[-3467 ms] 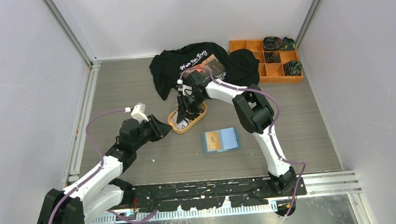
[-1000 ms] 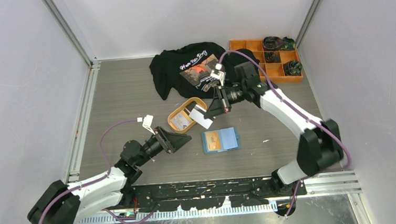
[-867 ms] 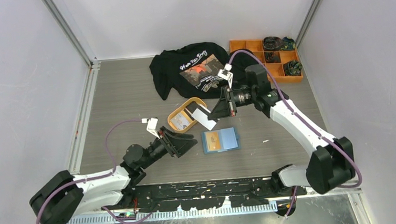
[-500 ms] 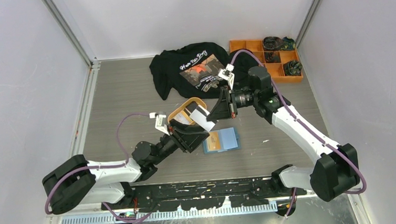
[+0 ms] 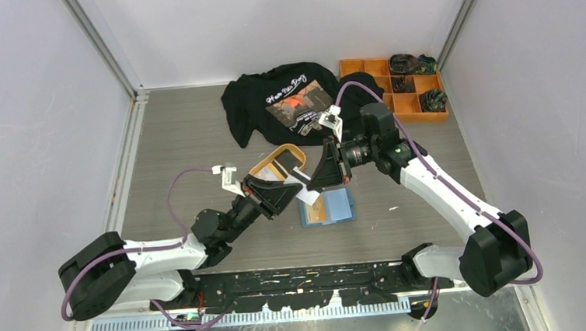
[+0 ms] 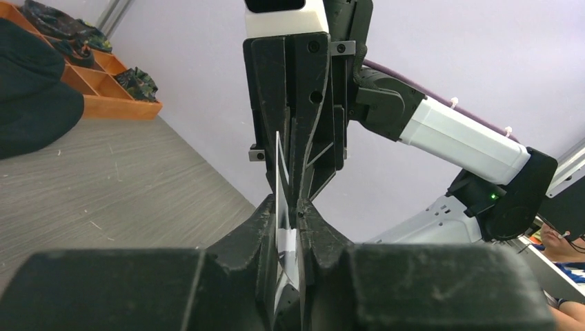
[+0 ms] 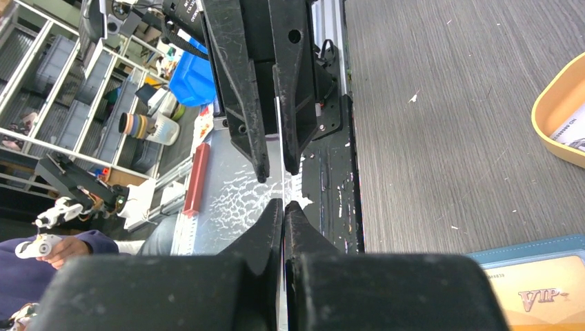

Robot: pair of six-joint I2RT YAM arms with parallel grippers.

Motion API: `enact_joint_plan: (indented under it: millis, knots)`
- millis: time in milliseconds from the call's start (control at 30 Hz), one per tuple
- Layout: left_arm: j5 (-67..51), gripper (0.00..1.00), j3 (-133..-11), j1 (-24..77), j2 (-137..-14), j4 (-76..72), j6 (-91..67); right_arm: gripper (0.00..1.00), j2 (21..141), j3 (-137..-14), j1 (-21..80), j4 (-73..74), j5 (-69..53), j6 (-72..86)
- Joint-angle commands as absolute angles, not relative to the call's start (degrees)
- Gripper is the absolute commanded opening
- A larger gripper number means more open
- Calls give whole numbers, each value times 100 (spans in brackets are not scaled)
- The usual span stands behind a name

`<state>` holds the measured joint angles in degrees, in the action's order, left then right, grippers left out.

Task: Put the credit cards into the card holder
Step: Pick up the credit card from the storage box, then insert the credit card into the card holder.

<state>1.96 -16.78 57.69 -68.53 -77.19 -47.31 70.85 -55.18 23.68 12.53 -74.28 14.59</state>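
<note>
My right gripper [image 5: 310, 181] is shut on a white credit card [image 5: 300, 179] and holds it edge-up above the table, just left of the teal card holder [image 5: 339, 207]. My left gripper [image 5: 293, 189] faces it tip to tip, jaws slightly apart, with the card's free end between its fingers. In the left wrist view the card [image 6: 279, 172] shows edge-on inside my left gripper [image 6: 288, 205]. In the right wrist view the right gripper [image 7: 284, 203] pinches the card [image 7: 278, 138]. The holder [image 7: 510, 258] lies open with an orange-tan card [image 7: 545, 296] in it.
The orange oval tray [image 5: 261, 171] sits just behind the grippers with a dark card [image 5: 282, 163] inside. A black T-shirt [image 5: 269, 97] lies at the back centre. An orange compartment box [image 5: 393, 88] stands at the back right.
My right gripper lifted the white card out of the tray and carried it toward the holder. My left arm swung right and forward until its fingers came around the card's free end.
</note>
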Motion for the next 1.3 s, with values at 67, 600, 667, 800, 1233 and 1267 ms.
enact_joint_plan:
  millis: [67,600,667,800,1233,1267]
  knots:
    - [233,17,-1673,5784,-6563,-7694,-4601,1,7053,-5809,2399,1467,-7528,1012]
    - [-492,0,-1286,5271,-5585,-6264,-4638,45,7071,-6417,2399,4309,-6700,-2569]
    - [-676,0,-1258,5130,-5282,-5597,-4575,62,7104,-6674,2399,5435,-6205,-3883]
    - [-886,0,-1544,5018,-4596,-3166,-4087,84,7016,-6527,2322,5888,-4935,-5316]
    - [-1731,0,-1643,4819,-5428,-3056,-4382,90,7430,-5190,2314,4894,-2700,-6781]
    - [-1891,0,-1680,4795,-5694,-3277,-4457,90,7521,-5174,2315,4834,-2638,-6769]
